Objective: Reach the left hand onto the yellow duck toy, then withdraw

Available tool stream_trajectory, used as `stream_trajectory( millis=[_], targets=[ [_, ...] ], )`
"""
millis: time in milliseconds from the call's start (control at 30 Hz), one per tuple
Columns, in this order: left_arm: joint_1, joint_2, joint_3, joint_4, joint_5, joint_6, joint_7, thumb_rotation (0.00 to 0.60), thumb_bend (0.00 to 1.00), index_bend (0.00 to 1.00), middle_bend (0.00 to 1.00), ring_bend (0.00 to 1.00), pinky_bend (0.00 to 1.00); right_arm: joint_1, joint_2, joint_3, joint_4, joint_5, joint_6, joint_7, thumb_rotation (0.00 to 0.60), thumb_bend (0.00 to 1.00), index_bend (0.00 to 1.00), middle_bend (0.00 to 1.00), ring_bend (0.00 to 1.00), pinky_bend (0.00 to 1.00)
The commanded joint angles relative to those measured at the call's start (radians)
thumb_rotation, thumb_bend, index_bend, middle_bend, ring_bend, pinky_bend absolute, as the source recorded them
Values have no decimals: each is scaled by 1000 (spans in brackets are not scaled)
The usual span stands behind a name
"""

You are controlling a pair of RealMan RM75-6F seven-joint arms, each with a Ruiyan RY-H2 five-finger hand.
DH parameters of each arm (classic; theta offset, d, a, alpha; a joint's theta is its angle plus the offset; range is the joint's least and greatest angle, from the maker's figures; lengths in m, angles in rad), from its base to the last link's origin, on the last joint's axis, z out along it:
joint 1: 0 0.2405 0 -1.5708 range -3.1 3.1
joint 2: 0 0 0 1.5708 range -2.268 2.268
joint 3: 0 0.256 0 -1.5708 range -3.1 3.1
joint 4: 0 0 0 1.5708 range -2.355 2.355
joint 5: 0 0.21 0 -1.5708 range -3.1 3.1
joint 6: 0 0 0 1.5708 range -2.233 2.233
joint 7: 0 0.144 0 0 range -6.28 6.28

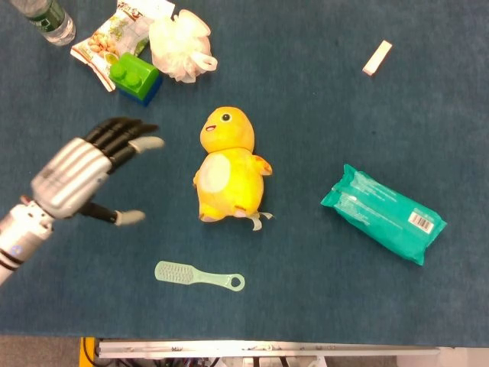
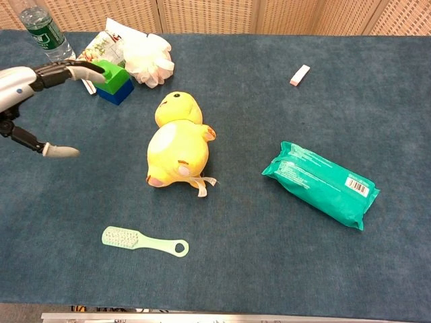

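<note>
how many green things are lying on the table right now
3: the green block stacked on a blue one at the far left, the mint brush near the front edge, and the teal wipes pack on the right.

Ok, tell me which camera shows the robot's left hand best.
The head view: the whole silver left hand shows from above, fingers spread, short of the yellow plush duck toy. The chest view catches only part of it at the frame edge.

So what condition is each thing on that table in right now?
left hand: open, fingers spread, short of the duck
yellow duck toy: lying on its back, untouched
green brush: lying flat
teal wipes pack: flat, sealed
water bottle: upright
</note>
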Motion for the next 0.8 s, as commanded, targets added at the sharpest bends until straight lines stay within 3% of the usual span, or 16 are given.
stream_trajectory(
  millis=[33, 233, 467, 800],
  targets=[
    [-48, -31, 20, 12, 30, -19, -56, 305, 66, 106, 104, 51, 50, -1, 0, -1, 1, 1, 0, 0, 600, 228, 143, 230, 131, 311],
    [-116, -93, 35, 37, 49, -37, -131, 244, 53, 72, 54, 19, 0, -4, 0, -5, 7, 7, -3, 4, 600, 228, 143, 229, 131, 311],
    [-174, -189, 45, 97, 29, -71, -182, 241, 50, 21, 0, 0, 0, -13, 2, -6, 10, 14, 6, 6, 600, 228, 143, 229, 131, 311],
    [-208, -320, 58, 223, 2, -64, -200, 243, 48, 9, 0, 0, 0, -18, 4, -6, 5, 25, 6, -2, 600, 228, 143, 230, 131, 311]
  ],
)
